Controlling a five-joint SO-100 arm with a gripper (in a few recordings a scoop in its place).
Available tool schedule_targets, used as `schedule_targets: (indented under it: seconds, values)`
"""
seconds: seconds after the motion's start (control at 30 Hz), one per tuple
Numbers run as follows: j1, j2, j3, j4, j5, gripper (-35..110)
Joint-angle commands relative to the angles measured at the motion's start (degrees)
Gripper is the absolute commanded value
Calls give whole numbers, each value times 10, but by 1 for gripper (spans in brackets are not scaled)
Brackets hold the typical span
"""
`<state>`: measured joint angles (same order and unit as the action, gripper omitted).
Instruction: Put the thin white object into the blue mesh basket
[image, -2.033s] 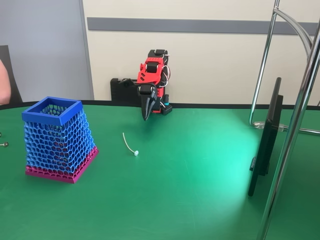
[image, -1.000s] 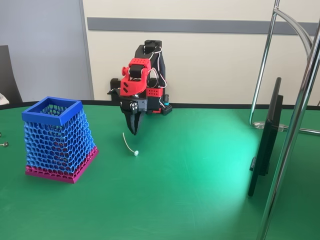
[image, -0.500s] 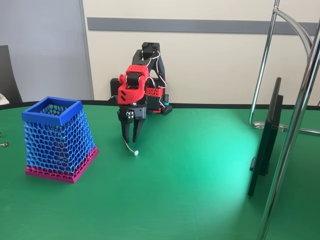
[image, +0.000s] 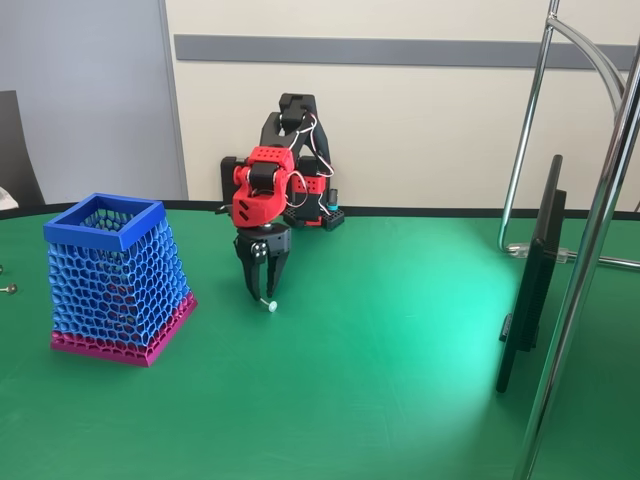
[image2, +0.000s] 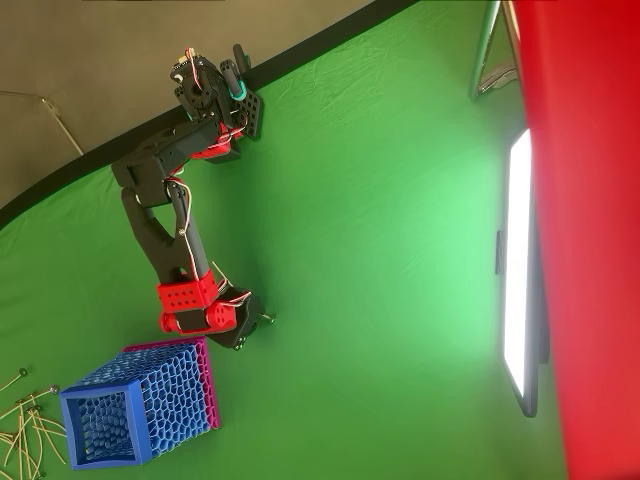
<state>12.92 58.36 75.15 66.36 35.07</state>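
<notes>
A red and black robot arm reaches down to a green table (image: 400, 380). Its gripper (image: 263, 297) points straight down with fingers slightly apart, straddling the thin white object (image: 270, 306) (only its bead end shows clearly), which lies on the table. The blue mesh basket (image: 118, 278) stands upright to the left in the fixed view, apart from the gripper.
</notes>
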Motion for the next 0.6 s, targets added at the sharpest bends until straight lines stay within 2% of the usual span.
schedule_targets:
  seconds: [0.0, 0.57]
  values:
    - [-8, -4, -36, 12, -4, 15]
    - [-16, -43, -76, 33, -16, 15]
